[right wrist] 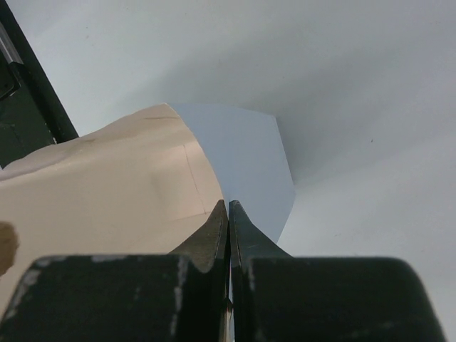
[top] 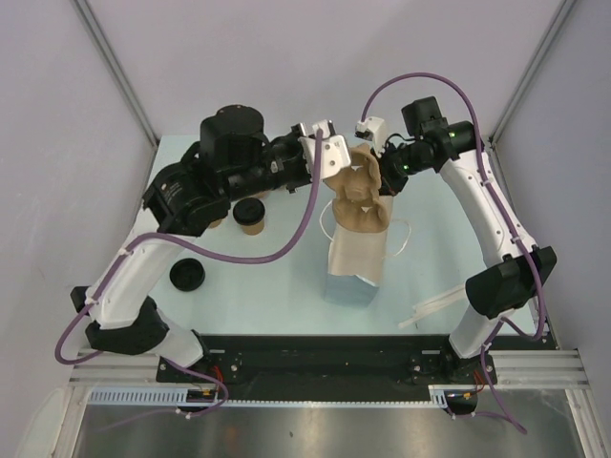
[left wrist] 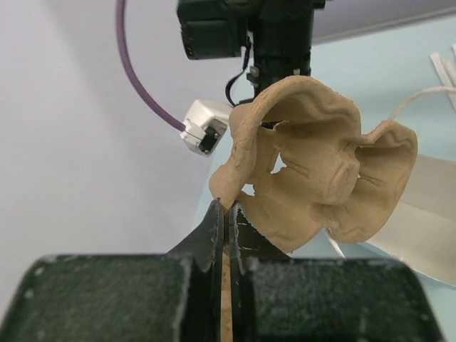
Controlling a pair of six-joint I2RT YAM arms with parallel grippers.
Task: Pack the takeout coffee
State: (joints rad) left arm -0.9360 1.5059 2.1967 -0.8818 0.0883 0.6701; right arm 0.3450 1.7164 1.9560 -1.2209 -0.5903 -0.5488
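On table [top: 286, 305], lidded coffee [top: 250, 217] (outside bag [top: 346, 288])

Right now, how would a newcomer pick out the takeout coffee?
Find the blue paper bag standing mid-table, then look left, under the left arm. The takeout coffee is the small brown cup capped with a black lid; the loose black lid lies flat, nearer the arm's base.

Count on the table
One lidded cup [top: 250, 216], one half-hidden open cup [top: 215, 222], one loose lid [top: 187, 275], one paper bag [top: 350, 256].
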